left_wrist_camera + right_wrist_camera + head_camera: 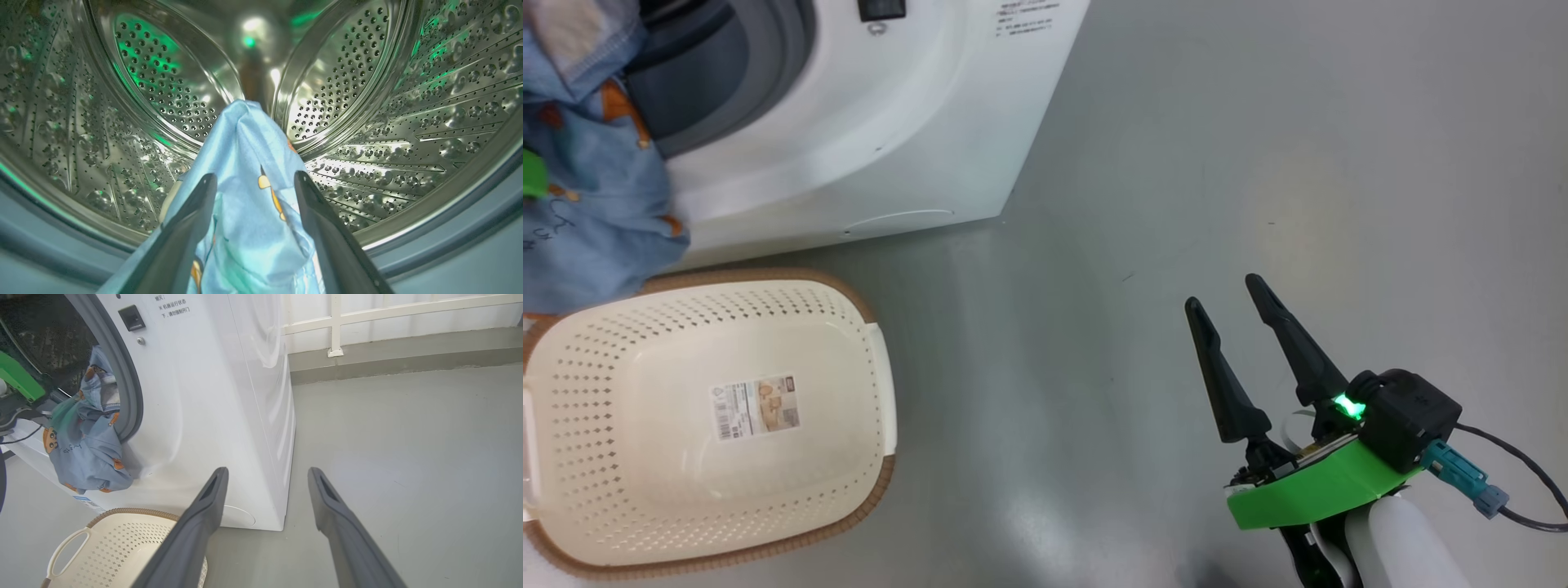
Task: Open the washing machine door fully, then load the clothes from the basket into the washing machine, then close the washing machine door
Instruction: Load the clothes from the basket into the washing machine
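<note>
Head view: my right jaws stand spread wide, holding nothing, the basket (pixel 605 425) well off to their left and the clothes (pixel 596 204) beyond it, drooping from the mouth of the washing machine (pixel 890 122). Left wrist view: my left jaws are parted at the drum (pixel 155 73) with the blue fabric slumped loose between them, soft, light, floppy, so I'd pinch a thick bunched fold. Right wrist view: the bundle hangs over the gasket (pixel 132 396), far up-left of my right jaws.
</note>
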Controlling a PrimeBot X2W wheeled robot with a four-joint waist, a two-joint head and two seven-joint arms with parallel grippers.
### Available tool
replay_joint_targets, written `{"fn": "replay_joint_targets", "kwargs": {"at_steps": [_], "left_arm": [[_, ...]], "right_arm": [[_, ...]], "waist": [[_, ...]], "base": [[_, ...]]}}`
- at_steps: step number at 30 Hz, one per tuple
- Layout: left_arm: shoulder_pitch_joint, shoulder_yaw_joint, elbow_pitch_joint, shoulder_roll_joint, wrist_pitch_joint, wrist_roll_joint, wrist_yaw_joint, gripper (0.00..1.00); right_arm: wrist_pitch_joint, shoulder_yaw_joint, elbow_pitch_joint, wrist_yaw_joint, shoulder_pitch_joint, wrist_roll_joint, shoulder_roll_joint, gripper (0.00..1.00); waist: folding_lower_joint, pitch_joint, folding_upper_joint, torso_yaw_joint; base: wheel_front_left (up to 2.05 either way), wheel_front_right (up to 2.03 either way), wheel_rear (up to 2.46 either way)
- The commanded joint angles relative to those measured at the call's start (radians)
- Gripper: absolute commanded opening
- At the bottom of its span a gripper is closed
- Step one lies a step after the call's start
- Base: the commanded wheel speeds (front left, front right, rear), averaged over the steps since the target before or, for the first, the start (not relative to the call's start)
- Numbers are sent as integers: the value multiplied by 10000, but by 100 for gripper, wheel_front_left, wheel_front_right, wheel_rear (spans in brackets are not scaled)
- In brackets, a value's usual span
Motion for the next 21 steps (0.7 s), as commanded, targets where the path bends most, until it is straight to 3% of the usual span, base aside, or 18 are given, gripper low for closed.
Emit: {"fn": "replay_joint_targets", "kwargs": {"at_steps": [1,21], "left_arm": [[207,260,-314,419,-51,-48,-30,100],[3769,1850,-3057,-610,-51,663,-30,100]], "right_arm": [[-48,159,-239,16,7,-77,24,100],[-48,-370,-350,16,223,-319,16,100]], "waist": [[0,-27,0,48],[0,-280,0,670]], "base": [[0,0,0],[0,0,0]]}}
